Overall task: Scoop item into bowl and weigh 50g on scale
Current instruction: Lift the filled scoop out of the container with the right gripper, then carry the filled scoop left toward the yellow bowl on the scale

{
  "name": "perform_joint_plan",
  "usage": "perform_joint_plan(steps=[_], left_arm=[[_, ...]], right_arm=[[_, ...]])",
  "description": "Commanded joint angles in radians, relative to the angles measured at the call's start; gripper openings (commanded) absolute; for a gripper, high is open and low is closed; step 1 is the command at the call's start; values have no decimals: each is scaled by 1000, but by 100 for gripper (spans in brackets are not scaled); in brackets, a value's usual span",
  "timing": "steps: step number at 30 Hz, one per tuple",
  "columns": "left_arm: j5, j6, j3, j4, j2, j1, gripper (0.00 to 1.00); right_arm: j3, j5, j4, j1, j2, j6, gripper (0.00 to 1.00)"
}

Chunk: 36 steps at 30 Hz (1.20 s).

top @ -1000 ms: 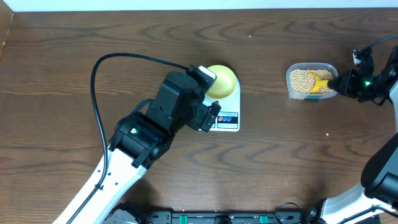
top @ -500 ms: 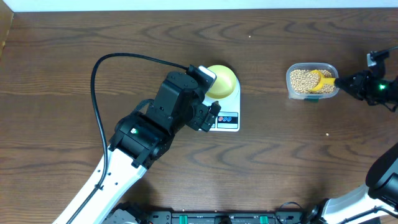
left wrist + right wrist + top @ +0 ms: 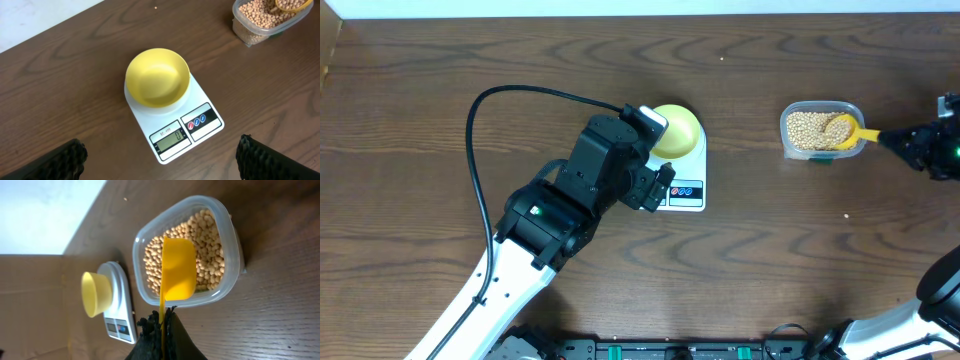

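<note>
The pale yellow-green bowl (image 3: 676, 130) stands empty on the white scale (image 3: 686, 192); the bowl (image 3: 157, 77) and the scale (image 3: 172, 135), whose display reads 0, also show in the left wrist view. The tan beans (image 3: 808, 128) fill a clear tub (image 3: 793, 146) at the right. My right gripper (image 3: 898, 139) is shut on the handle of a yellow scoop (image 3: 841, 128), whose cup holds beans above the tub. In the right wrist view the scoop (image 3: 177, 267) shows over the beans (image 3: 207, 245). My left gripper (image 3: 160, 160) is open, above the table in front of the scale.
The left arm (image 3: 570, 200) and its black cable (image 3: 480, 100) cover the table left of the scale. The brown wooden table ends at a white strip along the far edge (image 3: 620, 8).
My right gripper has drawn back to the right with the scoop, and the scoop's cup now holds beans above the tub. The left arm has not moved.
</note>
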Motion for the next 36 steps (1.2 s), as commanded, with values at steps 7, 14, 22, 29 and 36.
perform_joint_plan(steps=[7, 14, 22, 29, 36], left_arm=[[-13, 3, -10, -3, -2, -4, 97], [-13, 3, -10, -3, -2, -4, 98], [-13, 3, -10, -3, -2, -4, 97], [-13, 3, -10, -3, -2, -4, 97], [-13, 3, -10, -3, -2, -4, 98]], right_arm=[[-7, -179, -7, -53, -1, -16, 1], [-7, -334, 27, -53, -1, -16, 1], [-7, -415, 44, -53, -1, -15, 1], [-7, -529, 53, -53, -1, -2, 1], [-7, -557, 123, -51, -1, 127, 1]])
